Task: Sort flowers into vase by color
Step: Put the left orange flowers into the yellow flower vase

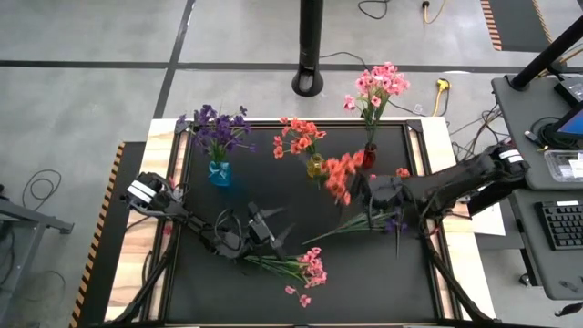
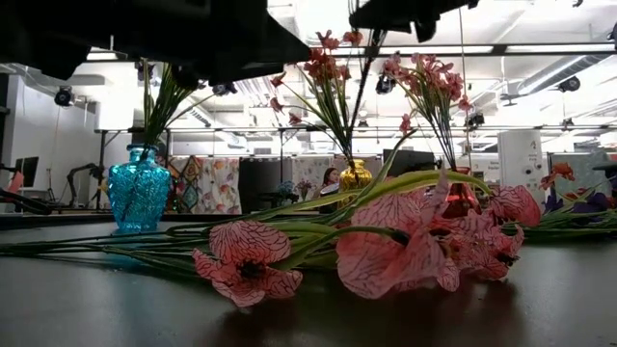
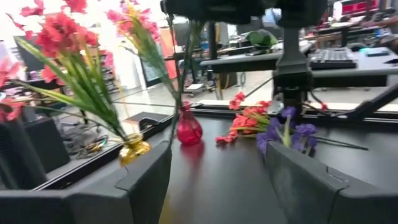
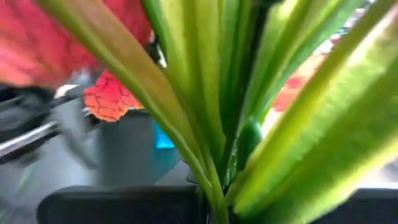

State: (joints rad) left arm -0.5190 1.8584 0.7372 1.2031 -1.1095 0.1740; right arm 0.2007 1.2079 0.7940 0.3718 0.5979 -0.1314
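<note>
Sorting artificial flowers by color, two robot arms work over a black table.

From above, three vases line the far edge: blue (image 1: 219, 173) with purple blooms, yellow (image 1: 315, 166) with orange-red, red (image 1: 369, 157) with pink. The right gripper (image 1: 363, 193), clamped on an orange-red spray (image 1: 340, 175), hangs just beside the yellow vase; the left gripper (image 1: 273, 230), fingers apart, sits near a pink spray (image 1: 305, 265) lying toward the near edge, bare tabletop around it. At table height, pink blossoms (image 2: 424, 241) fill the foreground and hide the red vase's base. The left wrist camera shows fingers (image 3: 146, 180) spread. The right wrist camera sees mostly blurred green leaves (image 4: 211, 93).
</note>
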